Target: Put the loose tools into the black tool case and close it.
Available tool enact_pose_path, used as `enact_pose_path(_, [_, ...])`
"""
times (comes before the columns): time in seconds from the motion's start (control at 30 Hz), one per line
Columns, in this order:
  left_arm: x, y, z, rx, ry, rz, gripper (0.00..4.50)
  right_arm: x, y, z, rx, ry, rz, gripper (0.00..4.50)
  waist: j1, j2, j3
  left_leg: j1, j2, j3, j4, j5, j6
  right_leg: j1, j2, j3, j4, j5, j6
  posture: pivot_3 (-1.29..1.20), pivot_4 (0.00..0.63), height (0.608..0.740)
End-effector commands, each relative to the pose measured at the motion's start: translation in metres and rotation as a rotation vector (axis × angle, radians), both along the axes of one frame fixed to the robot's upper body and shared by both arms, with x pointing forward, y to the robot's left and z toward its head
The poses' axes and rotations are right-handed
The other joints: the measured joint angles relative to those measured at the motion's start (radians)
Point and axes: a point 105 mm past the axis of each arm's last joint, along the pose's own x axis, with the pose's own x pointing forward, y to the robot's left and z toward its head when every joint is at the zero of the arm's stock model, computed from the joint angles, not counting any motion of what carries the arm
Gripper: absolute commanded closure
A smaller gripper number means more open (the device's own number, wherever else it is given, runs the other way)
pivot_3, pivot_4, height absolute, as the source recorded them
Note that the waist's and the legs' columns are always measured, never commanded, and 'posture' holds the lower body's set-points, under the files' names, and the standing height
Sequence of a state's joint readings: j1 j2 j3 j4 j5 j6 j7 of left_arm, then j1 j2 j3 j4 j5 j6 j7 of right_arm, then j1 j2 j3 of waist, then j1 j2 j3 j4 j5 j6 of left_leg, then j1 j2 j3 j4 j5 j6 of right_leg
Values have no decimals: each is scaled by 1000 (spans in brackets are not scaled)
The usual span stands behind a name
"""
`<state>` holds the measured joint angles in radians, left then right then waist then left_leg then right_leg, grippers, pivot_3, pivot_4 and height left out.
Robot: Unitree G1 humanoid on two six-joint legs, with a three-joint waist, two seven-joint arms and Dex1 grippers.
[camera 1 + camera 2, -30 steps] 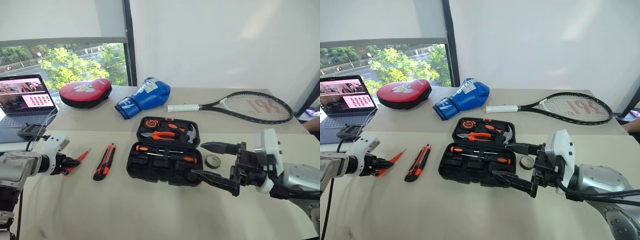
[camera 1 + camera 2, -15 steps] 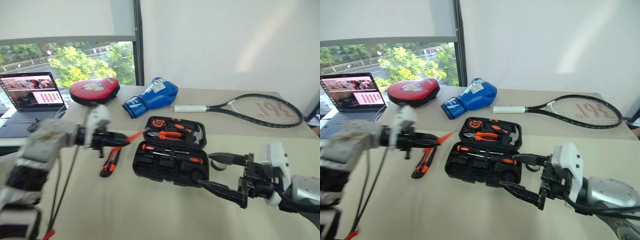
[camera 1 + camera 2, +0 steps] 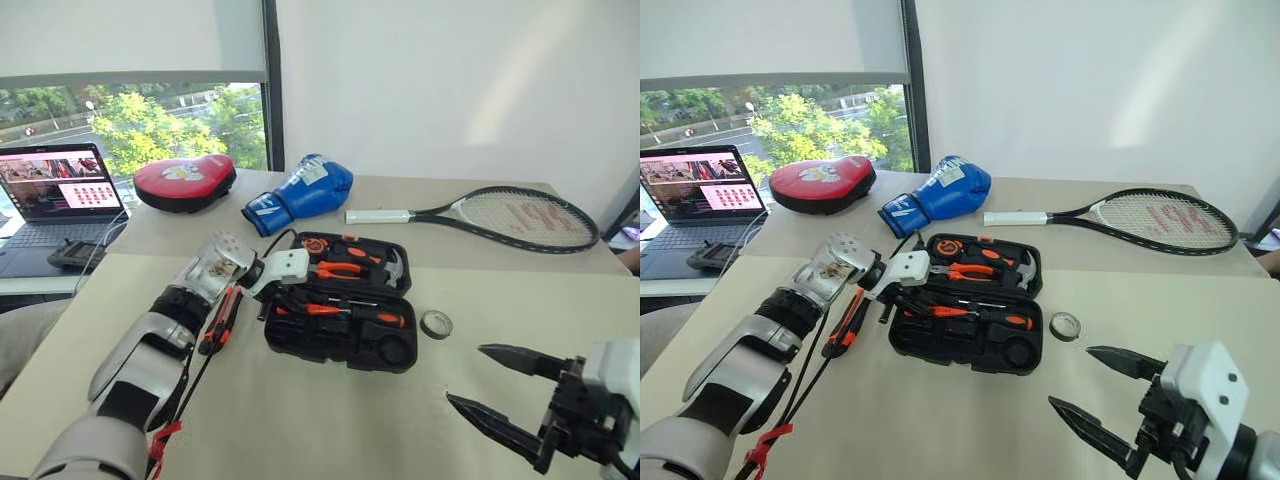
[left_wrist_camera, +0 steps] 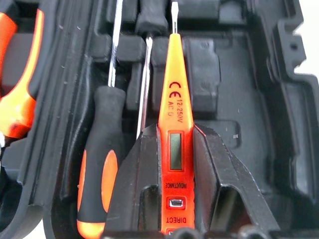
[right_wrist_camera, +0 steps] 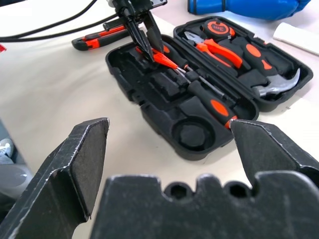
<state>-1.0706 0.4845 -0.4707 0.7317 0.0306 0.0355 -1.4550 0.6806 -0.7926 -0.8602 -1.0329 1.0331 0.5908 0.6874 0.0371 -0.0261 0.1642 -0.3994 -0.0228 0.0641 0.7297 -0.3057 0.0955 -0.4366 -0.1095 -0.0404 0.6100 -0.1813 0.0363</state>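
Fingers of the left gripper [image 4: 172,164] are clamping the slim orange screwdriver [image 4: 172,107] by its handle, holding it lengthwise over the base half of the case [image 3: 330,340], tip pointing along the moulded slots. This alignment is probably serving to drop the tool straight into a free recess beside the black-and-orange screwdriver [image 4: 97,164] already lying in the tray.

Writing on the orange body is reading "CE", "12-250V" and "AC D" with the rest cut off; below a small display window are the words "INDUCTANCE" and "DIRECT", so the tool appears to be a voltage tester.

Right gripper [image 3: 500,390] is hovering near the table [image 3: 300,420] edge, well apart from the case, fingers spread wide and holding nothing; this is keeping it clear of the left arm's work.

Case is lying open on the table, lid half carrying the pliers [image 3: 335,269] and hammer [image 3: 385,268]. Still loose on the table: the knife [image 3: 217,320], just beside the case's left side under the left arm, and the roll [image 3: 435,323], near its right side. Closing is judged to be some steps off
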Motion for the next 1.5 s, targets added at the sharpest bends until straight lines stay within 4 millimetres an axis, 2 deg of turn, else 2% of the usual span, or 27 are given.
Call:
enact_pose_path(0.03, [-1,-7,3,23,-15,-54,4057,-3,4,9,-1,-65,11,0,1,0,0,0,0,0,0,0,0,0,-1,0,0,0,0,0,150,740])
enact_pose_path(0.4, [4,-18,-3,28,2,-52,4057,-1,7,7,-6,-69,8,0,7,0,0,0,-1,0,1,-1,1,0,-2,0,0,0,1,0,150,740])
enact_pose_path(0.57, [4,-15,-8,56,11,-55,4057,0,7,7,-10,-71,7,0,9,0,0,0,-1,0,2,-1,2,1,-2,0,0,0,1,0,150,740])
enact_pose_path(0.63, [7,-14,-9,60,-5,-37,3038,0,7,6,-12,-71,6,0,9,0,0,0,-1,0,2,-1,2,1,-2,0,0,0,1,0,150,740])
enact_pose_path(0.8, [6,-15,6,-6,-24,-45,1322,-1,7,6,-11,-70,4,0,10,0,0,0,-1,-1,3,-1,2,1,-2,0,1,0,1,0,150,740])
enact_pose_path(0.87, [1,-16,18,-73,2,-54,1322,-2,6,5,-10,-68,3,0,6,0,0,-1,-1,-1,4,-1,2,1,-2,0,1,0,2,0,150,740])
enact_pose_path(0.93, [-1,-18,33,-167,35,-16,1753,-2,7,4,-9,-68,6,0,3,0,0,-1,0,-1,4,-1,2,0,-2,0,1,0,2,0,150,740])
enact_pose_path(1.0, [-7,-18,46,-247,68,3,2532,-2,8,4,-6,-71,13,0,3,0,0,-2,0,-1,4,-1,2,0,-2,0,1,0,2,0,150,740])
enact_pose_path(1.03, [-9,-17,51,-282,83,16,2778,-2,9,4,-5,-71,16,0,2,0,0,-2,0,-1,4,-1,2,-1,-2,0,1,0,2,0,150,740])
enact_pose_path(1.13, [-16,-16,61,-392,116,75,3729,-1,9,4,-7,-72,19,0,0,0,0,-2,0,-1,4,-1,1,-1,-2,0,1,0,2,0,150,740])
enact_pose_path(1.2, [-17,-16,61,-448,102,134,4346,0,9,4,-8,-73,20,0,-1,1,0,-2,0,-1,4,0,0,-1,-2,0,1,0,2,0,150,740])
enact_pose_path(1.3, [-8,-16,47,-570,104,335,4433,2,10,4,-9,-82,23,0,0,1,0,0,0,-2,4,1,-1,0,-3,1,1,0,2,0,150,740])
enact_pose_path(1.47, [-6,-17,21,-611,-5,464,4433,4,12,4,-2,-86,23,0,6,1,0,1,0,-2,4,1,-1,2,-3,1,1,0,2,0,150,740])
enact_pose_path(1.5, [-9,-19,10,-606,8,493,4433,5,12,4,0,-85,22,0,6,1,0,0,0,-3,4,1,-2,1,-3,0,1,1,2,0,150,740])
